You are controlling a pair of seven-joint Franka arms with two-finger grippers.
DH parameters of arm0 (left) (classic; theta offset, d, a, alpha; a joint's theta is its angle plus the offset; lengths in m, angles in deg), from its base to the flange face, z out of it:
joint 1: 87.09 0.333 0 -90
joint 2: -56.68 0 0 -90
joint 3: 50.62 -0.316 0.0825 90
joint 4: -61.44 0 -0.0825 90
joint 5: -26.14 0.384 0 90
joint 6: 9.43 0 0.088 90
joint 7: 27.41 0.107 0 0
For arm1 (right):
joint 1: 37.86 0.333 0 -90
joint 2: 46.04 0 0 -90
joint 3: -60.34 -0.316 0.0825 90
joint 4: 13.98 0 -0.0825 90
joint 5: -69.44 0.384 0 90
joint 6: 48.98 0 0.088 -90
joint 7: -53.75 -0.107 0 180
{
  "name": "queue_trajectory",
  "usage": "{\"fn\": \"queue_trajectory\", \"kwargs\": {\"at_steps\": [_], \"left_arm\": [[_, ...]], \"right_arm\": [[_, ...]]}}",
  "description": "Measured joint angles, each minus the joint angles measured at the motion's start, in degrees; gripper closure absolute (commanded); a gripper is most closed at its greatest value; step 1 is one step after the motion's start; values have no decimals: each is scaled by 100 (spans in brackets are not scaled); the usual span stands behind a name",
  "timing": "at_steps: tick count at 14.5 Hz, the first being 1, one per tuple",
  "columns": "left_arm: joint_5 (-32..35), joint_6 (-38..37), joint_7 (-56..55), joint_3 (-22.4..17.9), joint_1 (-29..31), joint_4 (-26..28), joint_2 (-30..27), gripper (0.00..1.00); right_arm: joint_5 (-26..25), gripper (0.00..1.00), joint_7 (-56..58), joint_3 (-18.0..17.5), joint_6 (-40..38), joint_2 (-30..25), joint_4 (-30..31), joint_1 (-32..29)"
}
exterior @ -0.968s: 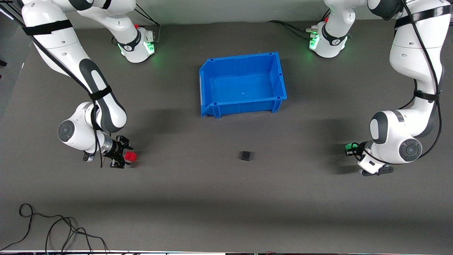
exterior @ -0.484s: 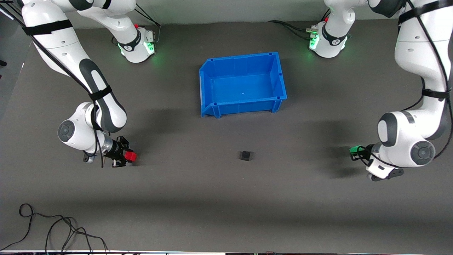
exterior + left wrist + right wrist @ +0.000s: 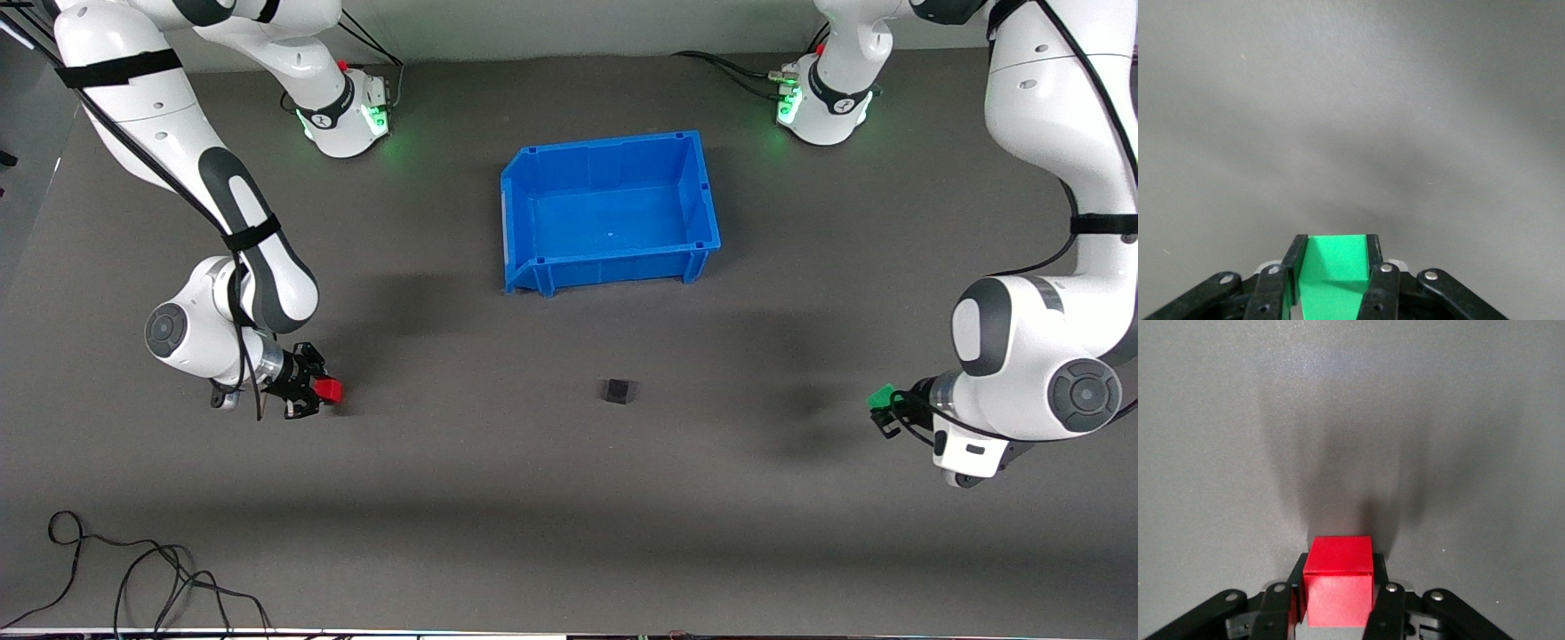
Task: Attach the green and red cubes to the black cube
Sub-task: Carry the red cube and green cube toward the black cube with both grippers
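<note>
Red cube (image 3: 329,390): clamped on two side faces by right gripper (image 3: 313,392), at the right arm's end of the mat. Judged light, rigid, smooth-faced.
Black cube (image 3: 618,390): loose on mat, mid-table, nearer the front camera than blue bin (image 3: 524,213); flat faces free for joining.
Green cube (image 3: 883,396): pinched by left gripper (image 3: 889,407), at the left arm's end.

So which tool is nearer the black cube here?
Left, by a small margin. The left tool holds the green cube toward its end of the table from the black cube; the right tool grips the red cube.
</note>
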Motion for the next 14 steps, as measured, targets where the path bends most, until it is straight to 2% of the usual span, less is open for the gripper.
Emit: {"fn": "queue_trajectory", "kwargs": {"at_steps": [6,11,14], "left_arm": [[-592,1,-1689,91,-224,-176,236,100],[-594,144,-4044,114,-890,-384,664,100],[-605,732,-5357,116,-1071,-412,827,100]], "right_arm": [[-1,69,113,-30,-1257,-111,-871,205],[-4,69,72,-38,-1329,-129,-1132,907],[-4,69,-332,-39,-1329,-94,-1236,1286]]}}
